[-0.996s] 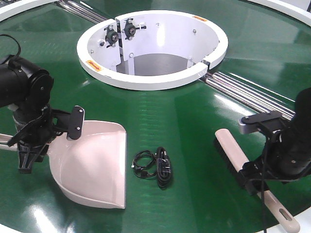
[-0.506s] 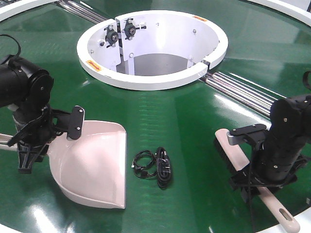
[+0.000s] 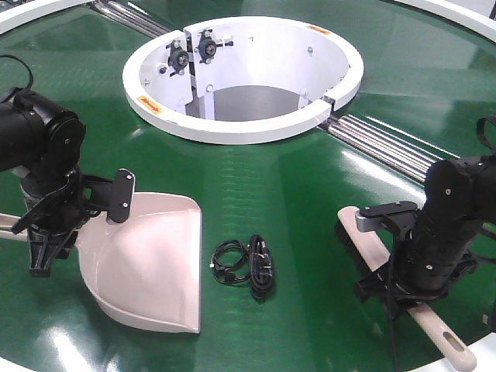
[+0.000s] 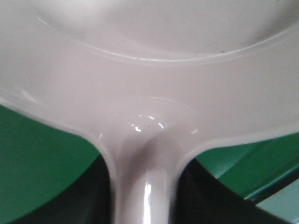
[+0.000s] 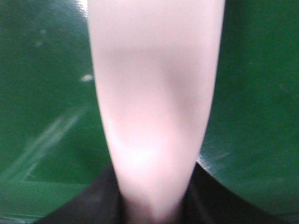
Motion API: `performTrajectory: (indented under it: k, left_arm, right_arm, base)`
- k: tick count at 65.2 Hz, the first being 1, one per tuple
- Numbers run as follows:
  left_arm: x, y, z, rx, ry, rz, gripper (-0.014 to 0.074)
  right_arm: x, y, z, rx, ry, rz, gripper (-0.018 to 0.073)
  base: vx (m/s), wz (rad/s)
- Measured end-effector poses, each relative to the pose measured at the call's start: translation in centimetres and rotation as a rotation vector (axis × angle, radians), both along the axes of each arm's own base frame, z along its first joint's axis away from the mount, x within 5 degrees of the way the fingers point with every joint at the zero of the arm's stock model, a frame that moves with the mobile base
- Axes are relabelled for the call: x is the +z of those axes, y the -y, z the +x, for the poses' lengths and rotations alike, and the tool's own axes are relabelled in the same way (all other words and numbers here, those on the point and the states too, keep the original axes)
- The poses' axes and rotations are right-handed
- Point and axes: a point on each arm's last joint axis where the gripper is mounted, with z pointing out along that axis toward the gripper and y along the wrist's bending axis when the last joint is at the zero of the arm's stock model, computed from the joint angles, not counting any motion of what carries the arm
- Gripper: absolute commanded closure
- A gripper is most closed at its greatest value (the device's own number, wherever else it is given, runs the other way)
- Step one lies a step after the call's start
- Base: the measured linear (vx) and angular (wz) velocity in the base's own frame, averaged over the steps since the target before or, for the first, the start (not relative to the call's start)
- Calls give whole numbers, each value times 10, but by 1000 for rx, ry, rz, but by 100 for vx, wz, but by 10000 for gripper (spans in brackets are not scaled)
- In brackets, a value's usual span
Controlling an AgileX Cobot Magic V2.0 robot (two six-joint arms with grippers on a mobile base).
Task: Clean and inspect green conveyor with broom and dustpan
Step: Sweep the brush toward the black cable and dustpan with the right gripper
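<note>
Take the white ring (image 3: 232, 130) at the middle of the green conveyor (image 3: 279, 178) as your reference.

Nearer you than the ring and off to its left, the dustpan (image 3: 151, 260) lies flat on the belt, with its lip facing right. Your left gripper (image 3: 76, 229) looks clamped on the neck where the handle meets the scoop, dark fingers hugging both sides in the wrist view. That is a good hold. The pan is probably thin, light and stiff, so it will skate on the glossy belt unless you press the lip down.

Directly in front of the ring sits a small coil of black cable (image 3: 252, 267). It is limp and likely to snag or roll, not slide.

Nearer than the ring and to its right, the broom (image 3: 366, 248) rests bristles-down. Your right gripper (image 3: 403, 283) is closed around its handle partway along. The handle is smooth and tapered, so grip firmly. The broom is light, and its short bristles should flex only a little under a gentle sweep.
</note>
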Motion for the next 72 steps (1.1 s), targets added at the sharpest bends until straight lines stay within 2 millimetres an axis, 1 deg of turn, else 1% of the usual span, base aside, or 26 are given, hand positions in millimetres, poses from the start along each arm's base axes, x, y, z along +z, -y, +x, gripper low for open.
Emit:
performTrajectory:
  k: [5, 22, 28, 32, 41, 47, 53, 60, 72]
  left_arm:
    - [0, 0, 0, 0, 0, 0, 602]
    - [0, 0, 0, 0, 0, 0, 602]
    - [0, 0, 0, 0, 0, 0, 602]
    - [0, 0, 0, 0, 0, 0, 602]
    - [0, 0, 0, 0, 0, 0, 602]
    - [0, 0, 0, 0, 0, 0, 602]
    - [0, 0, 0, 0, 0, 0, 602]
    - [0, 0, 0, 0, 0, 0, 602]
    - [0, 0, 0, 0, 0, 0, 602]
  right_arm:
    - [3, -1, -1, -10, 8, 13, 566]
    - [23, -2, -7, -70, 51, 40, 564]
    - [28, -6, -7, -70, 43, 32, 564]
    - [33, -13, -6, -62, 46, 25, 564]
    - [49, -42, -2, -26, 92, 35, 564]
    - [54, -58, 2, 1, 91, 45, 564]
    - [53, -68, 7, 6, 59, 35, 564]
    - [45, -77, 11, 3, 10, 8, 564]
    - [19, -95, 11, 18, -69, -55, 564]
  base:
    - [0, 0]
    - [0, 0]
    - [0, 0]
    - [0, 0]
    - [0, 0]
    - [0, 0]
    - [0, 0]
    - [0, 0]
    - [0, 0]
